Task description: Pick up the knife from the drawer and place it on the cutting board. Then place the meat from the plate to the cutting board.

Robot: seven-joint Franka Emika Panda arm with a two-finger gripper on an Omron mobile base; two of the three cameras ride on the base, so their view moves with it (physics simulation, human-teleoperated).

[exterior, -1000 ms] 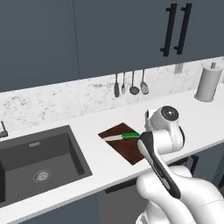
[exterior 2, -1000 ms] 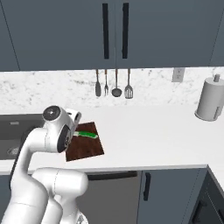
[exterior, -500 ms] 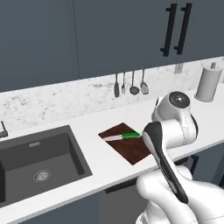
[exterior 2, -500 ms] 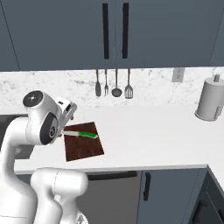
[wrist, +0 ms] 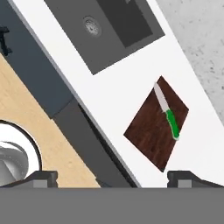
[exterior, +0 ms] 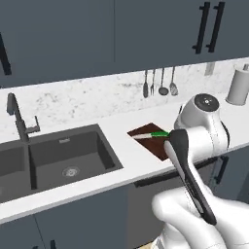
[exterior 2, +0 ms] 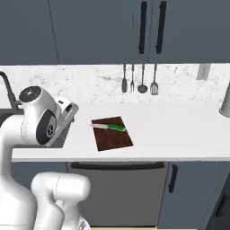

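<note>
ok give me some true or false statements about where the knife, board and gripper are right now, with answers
1. The knife lies on the cutting board. True.
2. The gripper is shut on the knife. False: its jaws stand wide apart with nothing between them, and the knife lies free on the board.
3. The cutting board sits on the white counter, to the right of the sink. True.
4. The knife's handle is red. False: it is bright green, with a pale blade.
5. The hanging utensils lie across the cutting board. False: they hang on the wall behind the counter.
</note>
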